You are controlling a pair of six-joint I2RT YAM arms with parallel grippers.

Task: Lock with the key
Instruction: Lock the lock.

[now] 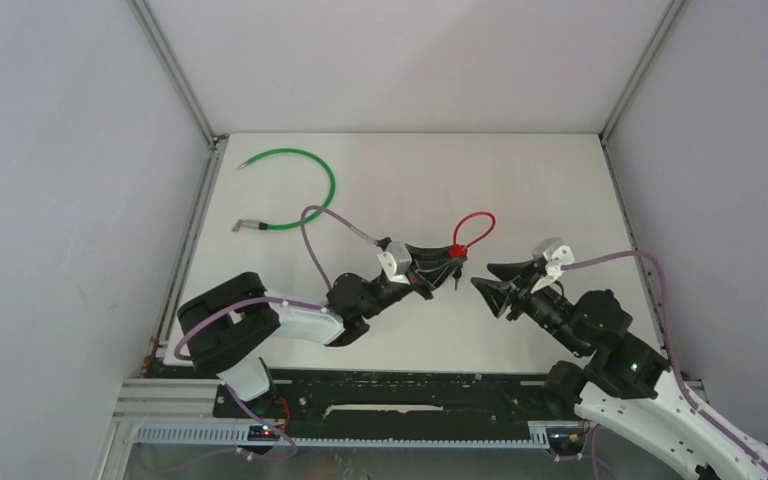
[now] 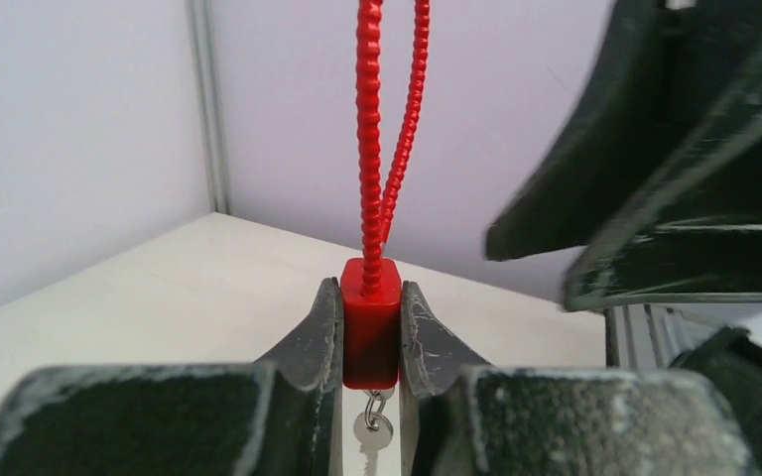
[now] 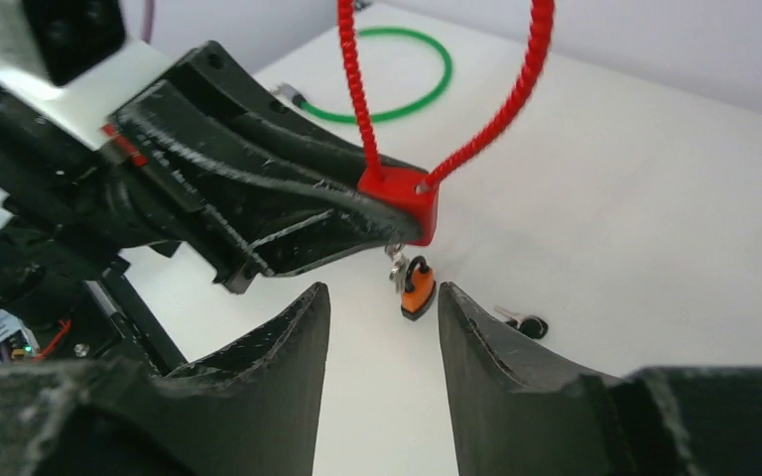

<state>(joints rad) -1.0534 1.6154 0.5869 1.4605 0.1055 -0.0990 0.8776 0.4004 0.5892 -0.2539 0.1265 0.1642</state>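
Grey walls box in a white table [image 1: 560, 180], with a green cable [image 1: 310, 165] lying loose at its far left corner. Near the middle, the left claw [image 1: 454, 262] is pressed together on the red lock body [image 2: 370, 322] and holds it up off the table. The red cable loop [image 1: 473, 228] stands above the body.

The key [image 3: 417, 290] dangles from the underside of the lock body on a small ring. From the right wrist it looks all silver, though I cannot tell whether its blade sits in the keyhole. Its long axis hangs roughly straight down.

The right claw [image 3: 382, 297] is spread and holds nothing. It faces the left claw tip to tip and is the free arm, so it is the one placed to work the key. The key lies straight ahead of it, just past the fingertips and a little toward the right-hand finger. I judge the next move to be a short advance that brings both fingers around the hanging key before they close.

A second, dark-headed key [image 3: 528, 324] lies on the table beyond, apart from the lock.
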